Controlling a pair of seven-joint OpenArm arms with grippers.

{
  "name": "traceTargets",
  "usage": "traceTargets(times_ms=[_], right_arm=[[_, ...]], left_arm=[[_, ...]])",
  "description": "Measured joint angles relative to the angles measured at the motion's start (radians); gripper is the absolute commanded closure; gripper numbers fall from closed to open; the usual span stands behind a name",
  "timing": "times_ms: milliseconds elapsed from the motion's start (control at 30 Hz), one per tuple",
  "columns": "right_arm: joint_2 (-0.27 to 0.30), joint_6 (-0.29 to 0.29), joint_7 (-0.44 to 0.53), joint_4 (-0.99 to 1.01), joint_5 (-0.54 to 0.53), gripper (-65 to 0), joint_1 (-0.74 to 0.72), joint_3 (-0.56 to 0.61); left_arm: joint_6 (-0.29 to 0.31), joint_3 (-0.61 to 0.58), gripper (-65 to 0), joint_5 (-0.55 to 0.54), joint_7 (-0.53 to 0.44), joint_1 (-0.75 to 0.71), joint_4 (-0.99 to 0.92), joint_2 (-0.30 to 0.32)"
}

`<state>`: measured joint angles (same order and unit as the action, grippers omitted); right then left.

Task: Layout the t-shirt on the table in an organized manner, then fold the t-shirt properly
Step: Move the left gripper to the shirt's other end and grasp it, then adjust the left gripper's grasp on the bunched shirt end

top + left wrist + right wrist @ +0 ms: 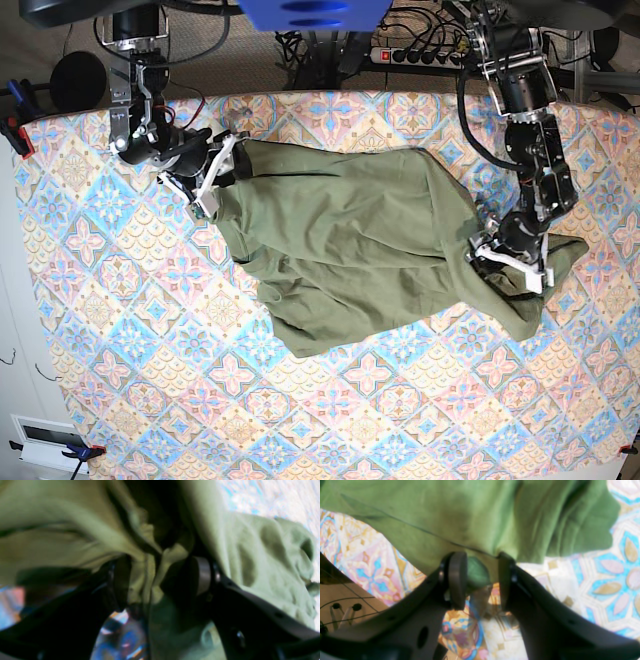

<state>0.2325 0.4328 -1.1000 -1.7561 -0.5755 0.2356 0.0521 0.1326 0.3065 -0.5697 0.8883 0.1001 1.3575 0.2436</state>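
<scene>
Shirt (345, 240) spread rumpled across table (150, 330). 2 grippers, left (160, 580) and right (480, 580), at opposite edges, only the right pinching bunched shirt fabric.

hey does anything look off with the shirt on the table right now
Yes. The t-shirt lies crooked and rumpled on the table, loose between both grippers, with its right end bunched in folds and its lower edge ragged, not flat.

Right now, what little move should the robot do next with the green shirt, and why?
Probably close the left gripper on the shirt, then pull both arms gently apart. Only the right gripper pinches an edge of the t-shirt, which lies bunched and wrinkled on the table, so stretching should flatten it.
</scene>
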Motion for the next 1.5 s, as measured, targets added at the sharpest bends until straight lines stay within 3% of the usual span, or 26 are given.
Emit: traceTargets(times_ms=[100, 267, 600, 767, 967, 1100, 1233, 1400, 1500], right_arm=[[0.001, 0.0, -0.001, 0.0, 0.001, -20.1, 0.0, 0.0], [0.0, 0.0, 0.0, 0.0, 0.0, -20.1, 0.0, 0.0], [0.0, -0.002, -0.009, 0.004, 0.003, -20.1, -0.032, 0.0], [0.0, -0.003, 0.01, 0.003, -0.003, -20.1, -0.055, 0.0], [0.001, -0.003, 0.006, 0.004, 0.0, -20.1, -0.056, 0.0], [0.0, -0.003, -0.002, 0.004, 0.001, -20.1, -0.049, 0.0], [0.0, -0.003, 0.0, 0.004, 0.0, -20.1, -0.053, 0.0], [0.0, 0.001, -0.001, 0.004, 0.0, -20.1, -0.051, 0.0], [0.0, 0.0, -0.001, 0.004, -0.002, -20.1, -0.053, 0.0]], left_arm=[[0.003, -0.01, -31.7, -0.011, -0.002, 0.002, 0.0, -0.006], [0.003, -0.014, -17.2, -0.011, 0.005, -0.003, 0.001, -0.02], [0.041, -0.013, -15.3, -0.059, 0.037, -0.024, 0.041, -0.019], [0.051, -0.013, 0.0, -0.066, 0.029, -0.07, 0.192, 0.009], [0.045, 0.055, 0.0, -0.059, 0.033, -0.107, 0.232, 0.053], [0.05, 0.077, 0.0, -0.067, 0.035, -0.2, 0.381, 0.111], [0.051, 0.079, 0.0, -0.065, 0.028, -0.199, 0.36, 0.119], [0.048, 0.072, -13.0, -0.067, 0.036, -0.092, 0.203, 0.113], [0.047, 0.076, -21.8, -0.062, 0.031, -0.047, 0.161, 0.064]])
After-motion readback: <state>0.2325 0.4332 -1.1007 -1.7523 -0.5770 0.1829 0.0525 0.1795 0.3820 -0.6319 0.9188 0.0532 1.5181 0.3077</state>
